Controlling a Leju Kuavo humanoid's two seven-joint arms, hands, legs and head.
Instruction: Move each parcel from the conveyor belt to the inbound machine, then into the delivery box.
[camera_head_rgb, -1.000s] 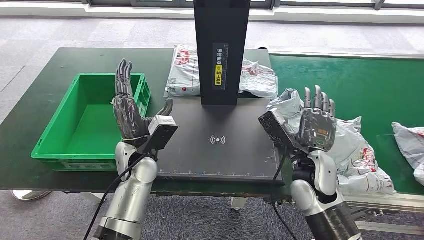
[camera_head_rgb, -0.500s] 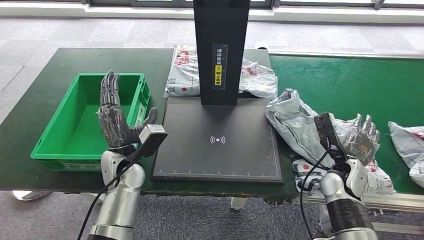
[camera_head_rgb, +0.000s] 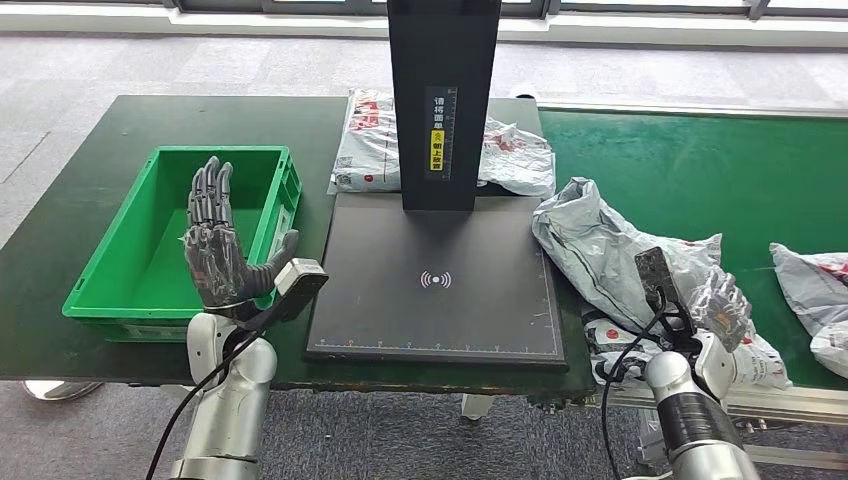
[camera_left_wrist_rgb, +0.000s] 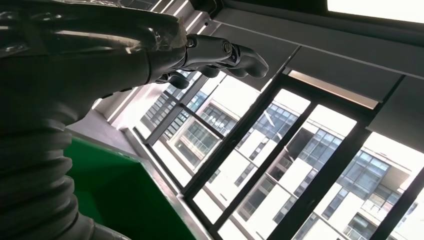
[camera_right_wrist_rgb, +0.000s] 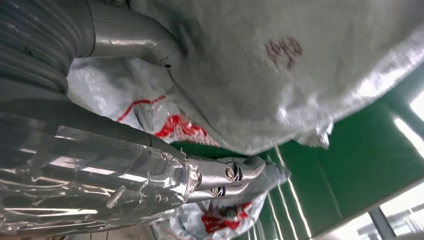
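A crumpled grey parcel (camera_head_rgb: 600, 245) lies on the green conveyor belt (camera_head_rgb: 700, 165), just right of the black inbound machine (camera_head_rgb: 440, 290). My right hand (camera_head_rgb: 722, 305) is low over this parcel's near right part, with its fingers spread. In the right wrist view the thumb (camera_right_wrist_rgb: 135, 35) lies against the grey parcel (camera_right_wrist_rgb: 280, 75), and nothing sits between thumb and fingers. My left hand (camera_head_rgb: 220, 250) stands upright and open, palm facing away from me, in front of the green delivery box (camera_head_rgb: 120, 270). The open left hand (camera_left_wrist_rgb: 125, 45) holds nothing.
Another parcel (camera_head_rgb: 365, 140) lies behind the machine's black post (camera_head_rgb: 443, 100). A further grey parcel (camera_head_rgb: 812, 290) lies on the belt at the far right. The dark green table (camera_head_rgb: 60, 215) carries the box and the machine. Windows fill the left wrist view.
My right hand has swung right and down, from the machine's right edge to the parcel on the belt. My left hand has drifted left and lower, toward the green box.
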